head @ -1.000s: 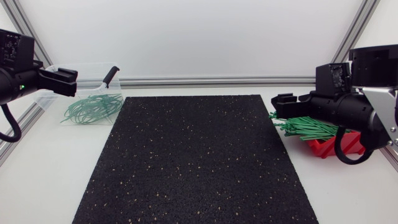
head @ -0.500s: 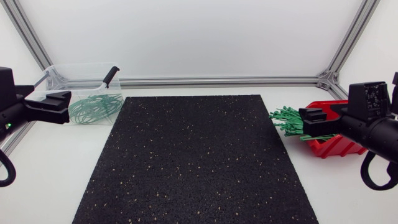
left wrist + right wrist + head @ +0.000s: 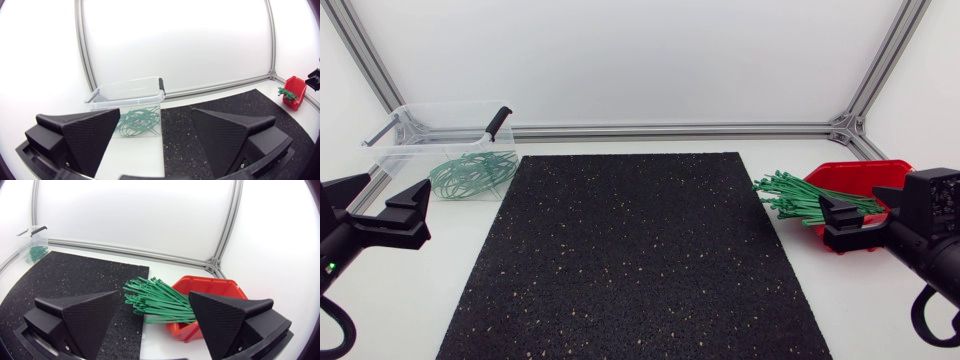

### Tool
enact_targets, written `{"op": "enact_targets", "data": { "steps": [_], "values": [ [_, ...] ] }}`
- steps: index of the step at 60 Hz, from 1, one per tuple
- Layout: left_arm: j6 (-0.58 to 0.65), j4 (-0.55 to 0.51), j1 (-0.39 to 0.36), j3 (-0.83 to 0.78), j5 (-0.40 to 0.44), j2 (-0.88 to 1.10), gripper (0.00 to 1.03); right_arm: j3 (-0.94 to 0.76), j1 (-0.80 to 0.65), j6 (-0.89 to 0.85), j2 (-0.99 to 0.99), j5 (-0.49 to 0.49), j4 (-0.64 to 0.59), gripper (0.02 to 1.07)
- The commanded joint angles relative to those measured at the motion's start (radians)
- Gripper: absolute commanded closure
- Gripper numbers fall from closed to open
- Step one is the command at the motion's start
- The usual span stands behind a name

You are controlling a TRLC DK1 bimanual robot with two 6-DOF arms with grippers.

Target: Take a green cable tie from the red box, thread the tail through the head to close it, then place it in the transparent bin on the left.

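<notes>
Got left claw low at near left, fingers spread wide, nothing in it. Same deal with right claw at near right: gaping, empty. Spotted green cable ties fanning out of red box at far right, toward black mat. Box's near side cut off behind right arm. Can't separate the looped ties in transparent bin, far left.

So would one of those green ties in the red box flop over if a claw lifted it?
Probably springy rather than limp: the green cable ties jut straight past the rim of the red box without drooping. Likely very light, being thin strips. They lie crisscrossed in a bundle, so lifting one may drag neighbours.
</notes>
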Motion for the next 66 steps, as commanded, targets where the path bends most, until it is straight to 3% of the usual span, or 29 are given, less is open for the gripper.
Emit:
{"op": "enact_targets", "data": {
  "steps": [1, 40, 66],
  "values": [
    [-0.035, 0.019, 0.005, -0.061, 0.01, -0.048, 0.05, -0.047, -0.008, -0.022, -0.042, 0.004, 0.018, 0.06],
    [-0.135, 0.083, 0.036, -0.404, 0.068, -0.405, 0.07, -0.287, -0.004, 0.107, -0.404, -0.019, 0.111, 0.06],
    [-0.136, 0.084, 0.036, -0.408, 0.068, -0.409, 0.07, -0.376, -0.003, 0.154, -0.537, -0.028, 0.146, 0.06]
  ]
}}
